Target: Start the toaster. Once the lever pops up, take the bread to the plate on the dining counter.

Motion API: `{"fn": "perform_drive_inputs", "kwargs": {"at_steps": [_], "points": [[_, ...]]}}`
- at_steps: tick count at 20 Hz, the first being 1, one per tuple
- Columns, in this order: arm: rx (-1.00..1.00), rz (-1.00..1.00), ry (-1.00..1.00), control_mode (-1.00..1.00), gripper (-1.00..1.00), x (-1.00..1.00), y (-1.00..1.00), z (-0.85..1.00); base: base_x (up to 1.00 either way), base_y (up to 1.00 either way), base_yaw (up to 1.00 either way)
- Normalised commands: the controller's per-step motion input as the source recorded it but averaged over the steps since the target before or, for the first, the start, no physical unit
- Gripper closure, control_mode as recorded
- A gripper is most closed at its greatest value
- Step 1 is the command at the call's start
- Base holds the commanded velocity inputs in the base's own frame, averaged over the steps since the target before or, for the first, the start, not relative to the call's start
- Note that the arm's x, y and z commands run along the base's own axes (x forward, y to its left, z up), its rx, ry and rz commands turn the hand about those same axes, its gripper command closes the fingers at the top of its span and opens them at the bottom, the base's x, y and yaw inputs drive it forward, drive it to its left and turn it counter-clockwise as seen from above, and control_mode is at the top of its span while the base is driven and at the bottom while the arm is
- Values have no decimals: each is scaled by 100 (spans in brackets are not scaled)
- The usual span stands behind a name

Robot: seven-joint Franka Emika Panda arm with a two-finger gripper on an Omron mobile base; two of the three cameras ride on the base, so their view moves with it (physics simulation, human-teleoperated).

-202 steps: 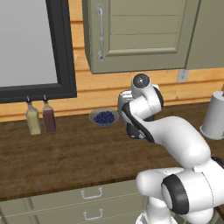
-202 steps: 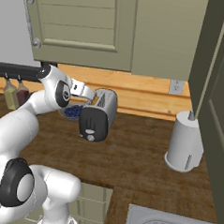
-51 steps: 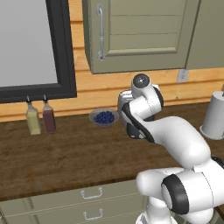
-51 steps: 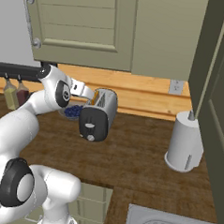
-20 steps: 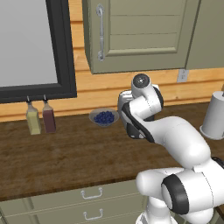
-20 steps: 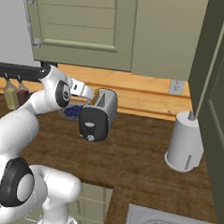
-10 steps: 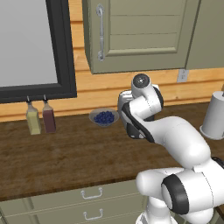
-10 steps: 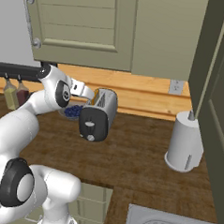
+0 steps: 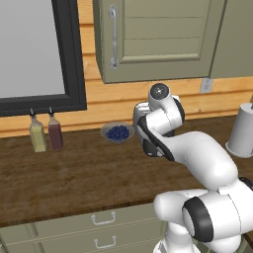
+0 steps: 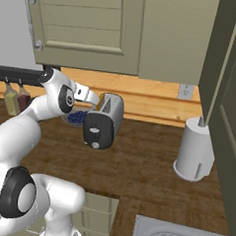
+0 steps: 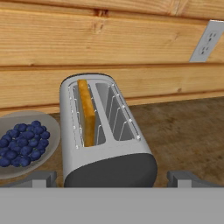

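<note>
The tool (image 11: 112,180) hangs spread wide just before the toaster (image 11: 103,131) on the counter (image 10: 151,166); the bread (image 11: 87,111) stands in its left slot, likely light, stiff and crumbly, best pinched gently across the protruding top crust

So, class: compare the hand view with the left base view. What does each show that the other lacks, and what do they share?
Hand view alone: the toaster from above, with the bread standing on edge in one of its two slots while the other slot holds nothing, and the open gripper just short of its dark end.
Left base view alone: two bottles under a dark-framed window, a cabinet door with a handle, and a grey cylinder.
Both: the bowl of blueberries, the wooden worktop, the plank wall and a wall outlet.
</note>
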Motion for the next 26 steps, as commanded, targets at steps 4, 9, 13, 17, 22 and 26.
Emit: {"fn": "perform_drive_inputs", "kwargs": {"at_steps": [4,9,13,17,22,26], "points": [[0,0,0,-100,-100,0,0,0,0,0,0],[0,0,0,-100,-100,0,0,0,0,0,0],[0,0,0,-100,-100,0,0,0,0,0,0],[0,0,0,-100,-100,0,0,-3,0,0,0],[0,0,0,-100,-100,0,0,-9,0,0,0],[0,0,0,-100,-100,0,0,-17,0,0,0]]}}
